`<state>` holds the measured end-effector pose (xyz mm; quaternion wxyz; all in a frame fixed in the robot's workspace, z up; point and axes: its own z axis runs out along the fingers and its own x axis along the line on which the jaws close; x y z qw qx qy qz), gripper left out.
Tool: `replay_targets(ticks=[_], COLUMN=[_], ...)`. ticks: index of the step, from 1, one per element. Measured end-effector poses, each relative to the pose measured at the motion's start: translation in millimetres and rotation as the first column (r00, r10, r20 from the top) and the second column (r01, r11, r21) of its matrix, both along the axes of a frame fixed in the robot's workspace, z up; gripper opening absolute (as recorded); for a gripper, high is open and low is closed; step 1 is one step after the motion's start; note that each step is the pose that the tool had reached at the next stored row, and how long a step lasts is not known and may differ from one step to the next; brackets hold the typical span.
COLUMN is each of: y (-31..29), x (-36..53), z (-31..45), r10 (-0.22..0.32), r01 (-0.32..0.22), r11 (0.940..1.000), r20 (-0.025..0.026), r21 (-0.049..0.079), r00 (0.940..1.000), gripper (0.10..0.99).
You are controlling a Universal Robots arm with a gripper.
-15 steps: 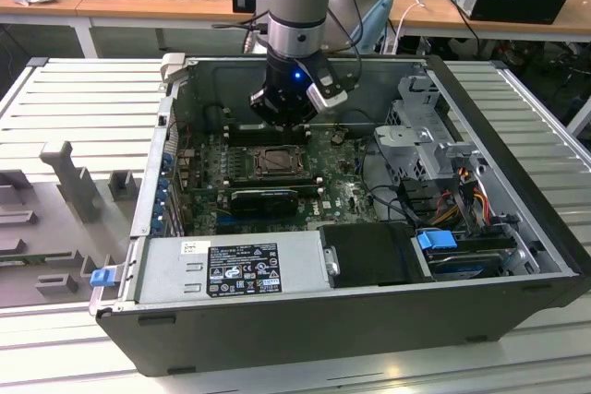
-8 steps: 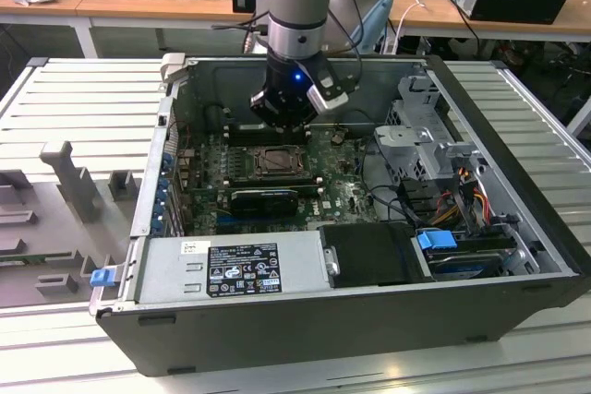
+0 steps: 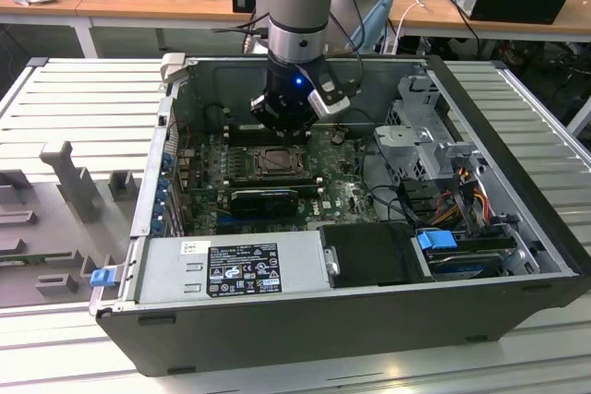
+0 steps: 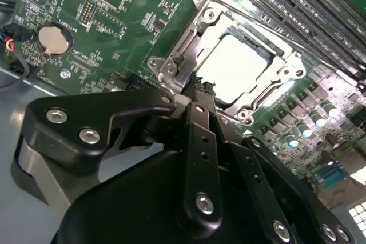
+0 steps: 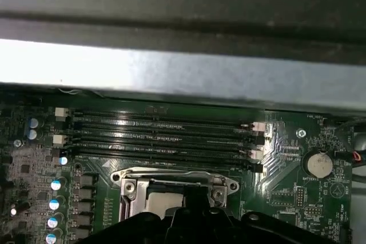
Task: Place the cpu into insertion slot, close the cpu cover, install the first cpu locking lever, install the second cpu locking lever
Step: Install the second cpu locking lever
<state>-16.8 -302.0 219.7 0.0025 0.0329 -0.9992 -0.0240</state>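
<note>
The cpu (image 4: pixel 234 64) lies flat in the insertion slot (image 3: pixel 277 161) on the green board, its pale face showing. The cpu cover (image 4: pixel 194 32) is down, its metal frame lying around the chip. My gripper (image 4: pixel 197 87) is shut with nothing in it, and its black tip rests at the socket's edge, beside the frame's corner. In the first wrist view the gripper (image 5: pixel 191 198) stands in front of the cpu (image 5: pixel 163 201) and the cover (image 5: pixel 171 176). In the exterior view the gripper (image 3: pixel 282 126) hangs straight over the socket. I cannot tell how the locking levers stand.
Long black memory slots (image 5: pixel 166 135) run beside the socket, with the case wall (image 5: pixel 171 67) behind them. A coin battery (image 4: pixel 52 39) sits on the board. The power supply (image 3: pixel 231 265), the drive cage (image 3: pixel 425 126) and loose cables (image 3: pixel 462 200) crowd the case.
</note>
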Motion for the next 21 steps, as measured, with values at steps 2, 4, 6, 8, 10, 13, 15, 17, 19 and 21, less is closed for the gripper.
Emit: replay_targets(ticks=[2,4,6,8,10,13,15,17,19,21], y=[-0.8,-1.0,-1.0,-1.0,-1.0,-3.8,-8.9,-15.1,-20.3,-23.0], x=[0.0,0.0,0.0,0.0,0.0,2.1,2.1,2.1,2.1,2.1], z=[3.2,11.1,16.8,25.1,35.2,39.2,39.1,39.0,38.8,38.6], r10=[0.000,0.000,0.000,0.000,0.000,0.000,0.000,0.000,0.000,0.000], r01=[0.000,0.000,0.000,0.000,0.000,0.000,0.000,0.000,0.000,0.000], r11=[1.0000,1.0000,1.0000,1.0000,1.0000,1.0000,1.0000,1.0000,1.0000,1.0000], r20=[0.0000,0.0000,0.0000,-0.0001,0.0000,-0.0039,-0.0039,-0.0038,-0.0038,-0.0039], r21=[0.000,0.000,0.000,0.000,0.000,0.000,0.000,0.000,-0.002,-0.004], r00=[1.0000,1.0000,1.0000,1.0000,1.0000,1.0000,1.0000,1.0000,1.0000,1.0000], gripper=[0.106,0.106,0.106,0.106,0.106,0.106,0.106,0.106,0.106,0.106])
